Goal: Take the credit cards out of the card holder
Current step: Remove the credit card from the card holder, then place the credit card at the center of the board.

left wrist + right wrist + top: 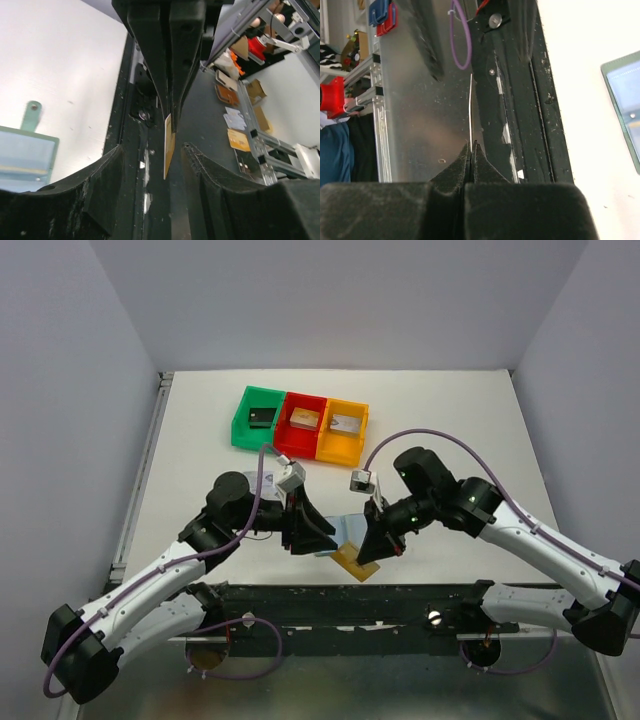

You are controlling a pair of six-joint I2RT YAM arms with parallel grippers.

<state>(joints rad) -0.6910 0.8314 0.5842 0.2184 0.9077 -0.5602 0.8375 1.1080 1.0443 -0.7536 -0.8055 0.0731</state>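
Note:
My right gripper [372, 546] is shut on a tan-gold credit card [352, 562] and holds it on edge above the table's near edge. In the right wrist view the card [471, 107] shows edge-on, rising from the closed jaws [471, 146]. My left gripper [318, 532] is open; in its wrist view the card [169, 146] hangs between its two spread fingers [102, 192], touching neither. The card holder [346, 531] lies open on the table between both grippers, pale blue-grey inside. It also shows in the left wrist view [24, 156] with its tab, and in the right wrist view [626, 102].
A green bin [240, 420], a red bin [284, 430] and an orange bin [362, 426] stand in a row at the back, each holding a small block. The black rail [400, 592] runs along the table's near edge just below the card.

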